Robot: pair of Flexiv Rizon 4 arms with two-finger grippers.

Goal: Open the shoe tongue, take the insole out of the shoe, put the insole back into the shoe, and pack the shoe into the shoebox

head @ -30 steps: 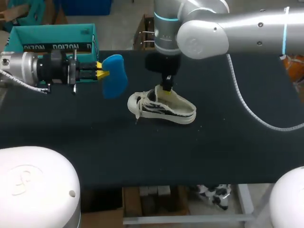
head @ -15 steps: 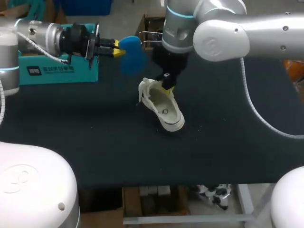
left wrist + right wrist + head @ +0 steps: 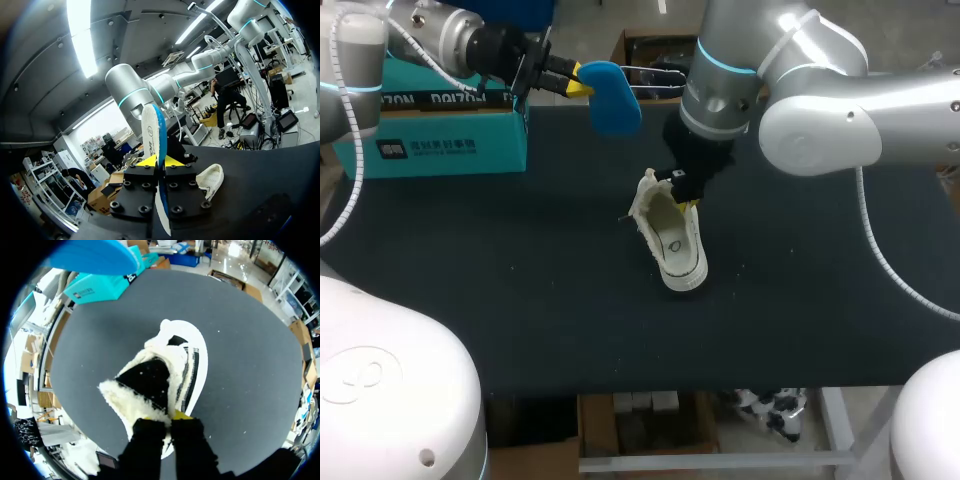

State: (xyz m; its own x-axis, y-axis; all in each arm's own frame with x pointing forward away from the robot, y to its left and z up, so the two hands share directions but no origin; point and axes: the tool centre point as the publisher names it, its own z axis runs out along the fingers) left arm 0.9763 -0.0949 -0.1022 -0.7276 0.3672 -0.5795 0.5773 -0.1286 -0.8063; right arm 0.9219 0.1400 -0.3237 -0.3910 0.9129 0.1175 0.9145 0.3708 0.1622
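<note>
Left end effector (image 3: 578, 85): clamped on the blue insole (image 3: 613, 97), aloft near the shoebox (image 3: 430, 140).
Right end effector (image 3: 682, 190): pinching the shoe (image 3: 672, 240) by its edge, centre of the bench (image 3: 520, 280).
Risk: the insole may buckle entering; the shoe may twist in that thin pinch.

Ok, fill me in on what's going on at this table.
The left tool grips the blue insole, holding it in the air beside the teal shoebox. The right tool pinches the white shoe by the rim of its opening, at the middle of the black table. The insole is out; the shoe is not boxed.
</note>
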